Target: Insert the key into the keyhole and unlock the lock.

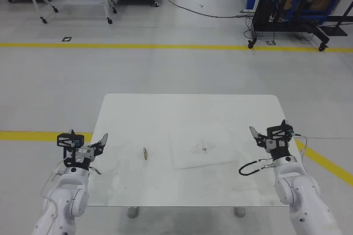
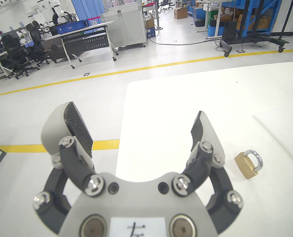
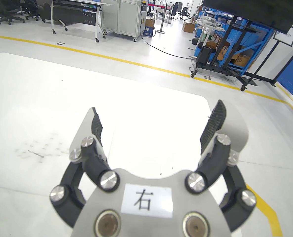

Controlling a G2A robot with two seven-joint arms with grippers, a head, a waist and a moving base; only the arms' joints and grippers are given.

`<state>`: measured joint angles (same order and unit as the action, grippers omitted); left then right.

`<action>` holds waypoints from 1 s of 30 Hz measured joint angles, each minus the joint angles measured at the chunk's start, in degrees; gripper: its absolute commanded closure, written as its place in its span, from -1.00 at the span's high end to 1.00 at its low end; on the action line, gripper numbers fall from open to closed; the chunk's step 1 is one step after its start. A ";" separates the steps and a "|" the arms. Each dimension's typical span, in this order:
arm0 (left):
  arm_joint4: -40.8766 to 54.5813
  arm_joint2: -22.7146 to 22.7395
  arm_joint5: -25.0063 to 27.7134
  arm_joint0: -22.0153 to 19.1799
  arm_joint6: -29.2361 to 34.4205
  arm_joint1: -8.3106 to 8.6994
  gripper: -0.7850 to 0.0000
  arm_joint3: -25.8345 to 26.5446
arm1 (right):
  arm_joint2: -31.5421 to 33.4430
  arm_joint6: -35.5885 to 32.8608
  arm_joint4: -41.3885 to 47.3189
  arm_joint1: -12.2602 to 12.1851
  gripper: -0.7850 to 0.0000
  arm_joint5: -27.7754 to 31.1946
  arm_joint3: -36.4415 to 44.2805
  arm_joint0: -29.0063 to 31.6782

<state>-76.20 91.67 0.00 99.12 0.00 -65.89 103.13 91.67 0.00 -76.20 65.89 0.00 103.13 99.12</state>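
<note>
A small brass padlock [image 1: 145, 153] with a silver shackle stands on the white table [image 1: 188, 111], left of the middle; it also shows in the left wrist view as the padlock [image 2: 247, 165], standing upright. A thin metal key [image 1: 203, 148] lies among faint smudges right of the middle, the same key [image 3: 36, 153] in the right wrist view. My left gripper [image 1: 88, 140] [image 2: 135, 114] hovers open at the table's left edge, well apart from the padlock. My right gripper [image 1: 268, 129] [image 3: 157, 109] hovers open near the right edge, away from the key. Both hold nothing.
A thin, clear sheet [image 1: 206, 164] lies flat on the table under the key, its edge [image 2: 272, 134] running past the padlock. A black cable [image 1: 250, 169] loops off the right arm near the table's front right corner. Yellow floor lines surround the table.
</note>
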 measured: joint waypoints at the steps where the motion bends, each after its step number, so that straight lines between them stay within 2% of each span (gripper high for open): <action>1: 0.00 0.00 0.00 0.00 0.00 0.00 1.00 0.00 | 0.00 0.00 0.00 0.00 1.00 0.00 0.00 0.00; 6: 0.00 0.00 0.00 0.00 0.00 0.00 1.00 0.00 | -0.59 -0.42 -0.22 -0.01 1.00 1.07 -0.53 -0.42; 11: 0.00 0.00 0.00 0.00 0.00 0.00 1.00 0.00 | -6.60 -3.34 1.02 0.35 1.00 9.97 -5.24 -6.02; 15: 0.00 0.00 0.00 0.00 0.00 0.00 1.00 0.00 | -12.66 -6.63 2.67 1.03 1.00 14.29 -10.55 -11.38; 25: 0.00 0.00 0.00 0.00 0.00 0.00 1.00 0.00 | -13.18 -6.99 2.97 1.06 1.00 14.81 -11.33 -11.89; 28: 0.00 0.00 0.00 0.00 0.00 0.00 1.00 0.00 | -15.03 -7.41 5.46 1.08 1.00 21.91 -15.97 -14.58; 30: 0.00 0.00 0.00 0.00 0.00 0.00 1.00 0.00 | -16.03 -5.45 9.05 0.97 1.00 32.19 -20.92 -17.64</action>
<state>-76.20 91.67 0.00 99.12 0.00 -65.89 103.13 75.65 -5.45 -67.15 66.86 32.19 82.21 81.48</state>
